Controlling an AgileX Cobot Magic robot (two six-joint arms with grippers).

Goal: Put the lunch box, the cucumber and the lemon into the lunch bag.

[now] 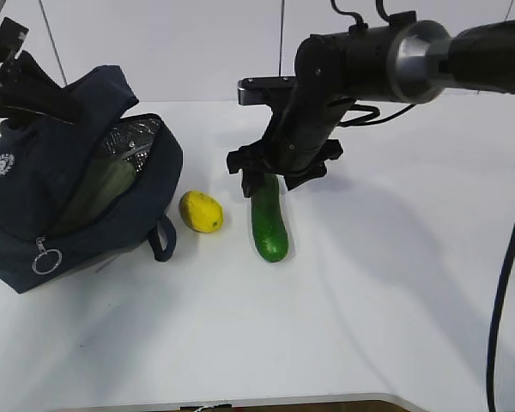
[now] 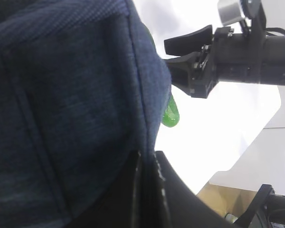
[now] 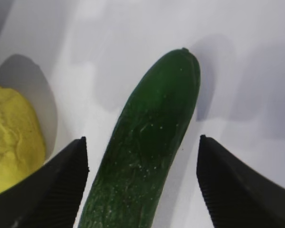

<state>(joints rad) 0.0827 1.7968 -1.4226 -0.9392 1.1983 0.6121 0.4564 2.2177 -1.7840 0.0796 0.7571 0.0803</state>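
The left gripper (image 1: 17, 90) pinches the bag's (image 1: 34, 197) upper edge, jaws pressed together on the fabric, probably to keep the foil-lined mouth open; something pale green, likely the box (image 1: 99, 193), already lies inside, though the view there is dim. The right gripper (image 1: 279, 172) hangs spread over the far end of the cucumber (image 3: 147, 156), a finger on each side, touching nothing. The cucumber lies flat on the table (image 1: 369, 300), dark, smooth and slightly curved, just beside the lemon (image 1: 201, 211) and near the bag.

My right gripper (image 3: 141, 190) hangs low, jaws spread wide, nothing clamped; my left gripper (image 2: 149, 190) sits pinched tight, arm raised.
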